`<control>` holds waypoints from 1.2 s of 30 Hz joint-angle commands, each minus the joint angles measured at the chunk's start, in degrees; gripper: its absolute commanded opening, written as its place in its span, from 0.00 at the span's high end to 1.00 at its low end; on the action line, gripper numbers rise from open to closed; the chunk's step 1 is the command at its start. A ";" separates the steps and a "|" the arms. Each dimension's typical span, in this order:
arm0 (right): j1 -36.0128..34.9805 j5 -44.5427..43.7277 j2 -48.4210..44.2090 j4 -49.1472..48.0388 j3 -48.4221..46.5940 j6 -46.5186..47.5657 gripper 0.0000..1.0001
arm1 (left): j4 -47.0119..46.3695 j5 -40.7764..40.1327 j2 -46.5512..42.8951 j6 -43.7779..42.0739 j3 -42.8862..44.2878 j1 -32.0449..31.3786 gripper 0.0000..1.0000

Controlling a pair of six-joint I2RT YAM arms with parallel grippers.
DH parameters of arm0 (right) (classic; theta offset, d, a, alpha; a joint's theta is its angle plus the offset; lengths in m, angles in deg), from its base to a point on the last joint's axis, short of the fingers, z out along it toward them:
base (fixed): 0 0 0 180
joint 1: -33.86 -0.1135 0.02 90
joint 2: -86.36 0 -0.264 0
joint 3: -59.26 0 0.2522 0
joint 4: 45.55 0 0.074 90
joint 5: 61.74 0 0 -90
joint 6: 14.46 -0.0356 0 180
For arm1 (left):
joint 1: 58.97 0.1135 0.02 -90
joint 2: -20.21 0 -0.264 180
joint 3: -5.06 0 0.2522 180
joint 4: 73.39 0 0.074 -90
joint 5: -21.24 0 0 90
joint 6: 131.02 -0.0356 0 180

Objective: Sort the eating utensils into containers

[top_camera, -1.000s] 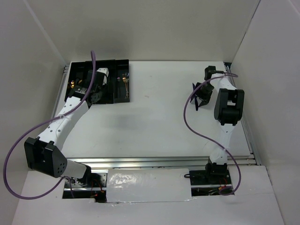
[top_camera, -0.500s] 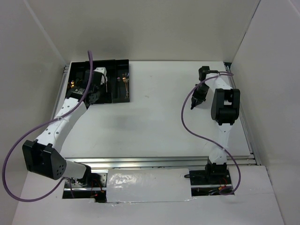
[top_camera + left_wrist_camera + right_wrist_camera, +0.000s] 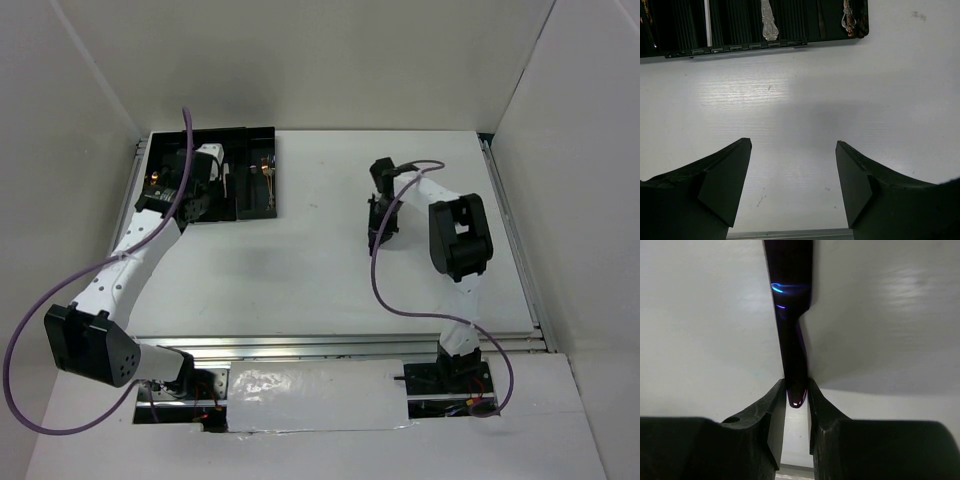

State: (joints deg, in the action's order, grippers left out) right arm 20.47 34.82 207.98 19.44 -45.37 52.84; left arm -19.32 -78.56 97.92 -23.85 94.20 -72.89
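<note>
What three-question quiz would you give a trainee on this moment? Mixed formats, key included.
1. True or false: the left tool is clamped on a fork.
2. Multiple choice: what is the right tool gripping? A) a glossy black utensil B) a silver spoon C) a pale stick
3. Fill in: in the left wrist view, the silver utensil lies in a slot of the black ____.

Key
1. False: its jaws stand open over the bare table, with nothing between them.
2. A: the jaws pinch the end of its handle.
3. tray
</note>
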 commanded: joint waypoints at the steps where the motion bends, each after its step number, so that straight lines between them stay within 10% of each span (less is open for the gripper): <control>1: -4.97 1.96 -2.53 0.28 1.84 0.11 0.86 | 0.73 1.02 -1.42 -0.74 2.76 0.38 0.18; 13: -20.44 5.66 -8.15 -8.42 10.63 -9.11 0.80 | -4.01 7.85 -5.74 3.66 -3.21 2.22 0.22; 17: -21.95 1.79 -13.40 -7.19 10.79 -10.08 0.27 | -5.24 7.26 -4.59 6.02 -5.58 -0.05 0.23; 20: -21.24 -1.20 -21.38 -6.14 12.73 -9.74 0.15 | -5.86 5.42 -2.84 7.87 -5.76 -3.30 0.25; 36: -7.09 -9.47 -59.30 -7.89 38.75 -8.77 0.13 | -8.00 -13.21 28.24 42.13 5.90 -29.93 0.23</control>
State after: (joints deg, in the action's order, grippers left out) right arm 12.63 26.54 150.87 12.36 -7.10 43.48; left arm -28.39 -85.97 120.15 6.99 92.84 -99.97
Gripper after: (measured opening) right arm 0.865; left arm 0.771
